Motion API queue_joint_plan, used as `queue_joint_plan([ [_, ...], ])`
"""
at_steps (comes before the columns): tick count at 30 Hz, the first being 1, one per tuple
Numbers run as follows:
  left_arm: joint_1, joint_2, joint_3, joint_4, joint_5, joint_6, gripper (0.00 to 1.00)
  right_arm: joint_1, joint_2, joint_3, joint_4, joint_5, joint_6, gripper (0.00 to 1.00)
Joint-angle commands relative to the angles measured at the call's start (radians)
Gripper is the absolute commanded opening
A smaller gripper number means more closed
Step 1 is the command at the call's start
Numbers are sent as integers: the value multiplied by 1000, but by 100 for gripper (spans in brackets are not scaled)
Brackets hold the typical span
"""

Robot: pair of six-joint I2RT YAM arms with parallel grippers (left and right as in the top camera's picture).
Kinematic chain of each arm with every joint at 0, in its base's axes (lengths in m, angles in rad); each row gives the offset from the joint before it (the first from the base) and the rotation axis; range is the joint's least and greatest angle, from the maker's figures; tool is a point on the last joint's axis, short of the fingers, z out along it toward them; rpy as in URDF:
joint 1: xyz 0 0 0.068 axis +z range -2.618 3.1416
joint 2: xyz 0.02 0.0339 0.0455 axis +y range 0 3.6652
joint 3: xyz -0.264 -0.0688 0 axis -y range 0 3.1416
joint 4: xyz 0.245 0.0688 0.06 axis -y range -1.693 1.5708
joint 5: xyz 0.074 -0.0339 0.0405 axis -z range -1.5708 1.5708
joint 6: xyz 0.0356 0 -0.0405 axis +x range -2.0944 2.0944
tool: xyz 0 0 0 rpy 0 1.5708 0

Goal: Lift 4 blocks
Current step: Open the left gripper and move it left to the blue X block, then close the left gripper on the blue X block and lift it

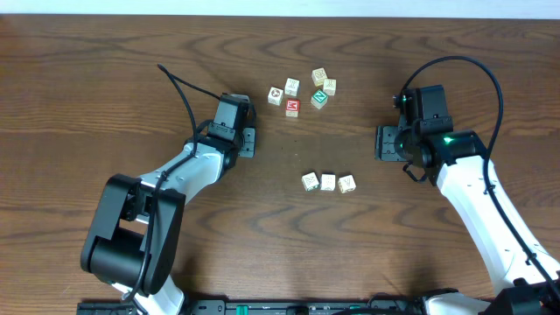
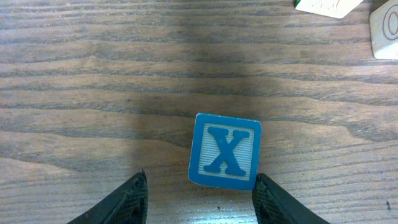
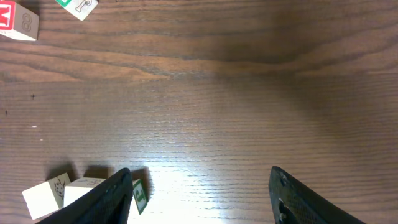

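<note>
A pale, blue-edged block (image 2: 225, 151) with a blue X lies flat on the wood. Its near edge sits just between my left gripper's (image 2: 200, 180) open fingertips, close against the right finger (image 2: 267, 196). From overhead the left gripper (image 1: 249, 140) hides this block. Three cream-white blocks (image 1: 310, 181) (image 1: 328, 182) (image 1: 346, 184) stand in a row at mid-table. My right gripper (image 1: 381, 143) is right of and beyond that row. In the right wrist view it (image 3: 200, 171) is open over bare wood, and the row (image 3: 43, 194) lies outside its left finger (image 3: 109, 199).
A cluster of other cubes stands at the back centre, among them a red-faced cube (image 1: 292, 107) and a green diamond-faced cube (image 1: 319, 99). Two pale cubes (image 2: 385, 28) show at the top right of the left wrist view. Black cables arc behind both arms.
</note>
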Motion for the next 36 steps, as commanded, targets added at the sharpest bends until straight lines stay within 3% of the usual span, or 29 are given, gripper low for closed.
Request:
queue_joint_plan([
  [1,3,0,26,11,3,32,55,-13,2,-6,2,3,10,67],
  [20,2,113,104,14,43,35,54,-13,2,-6,3,18,7,68],
  [25,2,111,104,1,40,35,39,-13,2,-6,3,18,7,68],
  [36,2,102,108,1,40,35,47,-13,17,-6,2,18,7,68],
])
